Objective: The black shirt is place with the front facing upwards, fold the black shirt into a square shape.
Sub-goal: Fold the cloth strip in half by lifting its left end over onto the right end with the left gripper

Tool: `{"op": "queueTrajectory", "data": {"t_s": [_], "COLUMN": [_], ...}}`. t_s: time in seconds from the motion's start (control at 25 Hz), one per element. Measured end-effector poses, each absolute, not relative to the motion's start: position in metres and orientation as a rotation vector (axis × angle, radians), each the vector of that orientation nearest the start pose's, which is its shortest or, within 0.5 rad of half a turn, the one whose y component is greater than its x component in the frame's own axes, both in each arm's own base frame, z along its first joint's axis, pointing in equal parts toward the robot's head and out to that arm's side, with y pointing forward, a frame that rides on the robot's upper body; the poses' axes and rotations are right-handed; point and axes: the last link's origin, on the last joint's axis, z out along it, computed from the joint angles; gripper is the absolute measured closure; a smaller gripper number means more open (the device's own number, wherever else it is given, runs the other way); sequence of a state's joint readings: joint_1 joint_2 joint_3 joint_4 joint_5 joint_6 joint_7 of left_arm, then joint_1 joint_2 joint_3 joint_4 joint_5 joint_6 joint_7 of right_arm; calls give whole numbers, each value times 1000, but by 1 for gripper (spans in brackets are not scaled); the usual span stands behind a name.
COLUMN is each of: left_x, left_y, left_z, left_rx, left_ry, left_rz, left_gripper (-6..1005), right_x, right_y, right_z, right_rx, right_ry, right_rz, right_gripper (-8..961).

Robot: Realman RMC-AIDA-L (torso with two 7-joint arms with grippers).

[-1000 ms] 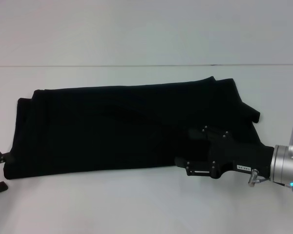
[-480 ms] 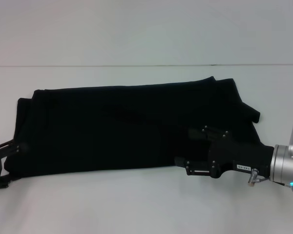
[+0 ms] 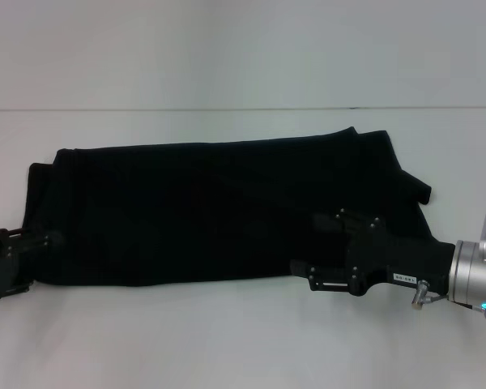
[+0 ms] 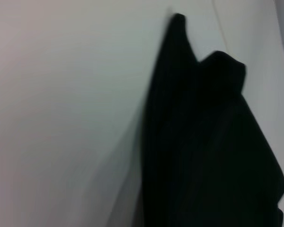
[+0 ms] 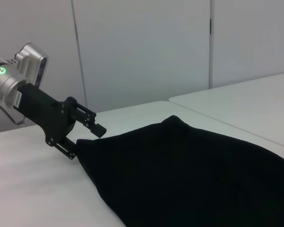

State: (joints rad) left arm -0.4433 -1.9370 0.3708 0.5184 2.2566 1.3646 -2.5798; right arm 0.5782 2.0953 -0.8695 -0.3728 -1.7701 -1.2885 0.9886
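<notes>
Lying flat on the white table (image 3: 227, 340), the black shirt (image 3: 219, 207) is a long folded band; our left gripper (image 3: 40, 243) has just slid in, fingers open around its corner; our right gripper (image 3: 312, 247) still hovers above it, spread, so another fold looks close.

Bare table (image 3: 227, 340) surrounds the black shirt (image 3: 211, 211), with our grippers over its two ends.
</notes>
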Motion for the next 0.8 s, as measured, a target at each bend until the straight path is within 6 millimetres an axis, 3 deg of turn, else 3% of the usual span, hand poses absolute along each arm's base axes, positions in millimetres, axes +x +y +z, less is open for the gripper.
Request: {"op": "queueTrajectory", "data": {"t_s": [0.24, 0.68, 0.76, 0.8], "left_x": [-379, -380, -380, -380], "left_y": [311, 312, 312, 312], "left_z": [60, 55, 56, 56], "left_rx": [1846, 1862, 1868, 1872], "left_ry": [2768, 2788, 2784, 2781], "left_rz": [933, 904, 910, 911], "left_gripper": [246, 721, 944, 946], "right_x": [259, 259, 259, 259], "right_y": [335, 336, 336, 336], "right_z": [-63, -63, -63, -63], "right_rx": [-2672, -2672, -2671, -2671], "right_ry": [390, 392, 394, 395], "right_rz": [652, 656, 656, 656], "right_gripper": [27, 27, 27, 27]}}
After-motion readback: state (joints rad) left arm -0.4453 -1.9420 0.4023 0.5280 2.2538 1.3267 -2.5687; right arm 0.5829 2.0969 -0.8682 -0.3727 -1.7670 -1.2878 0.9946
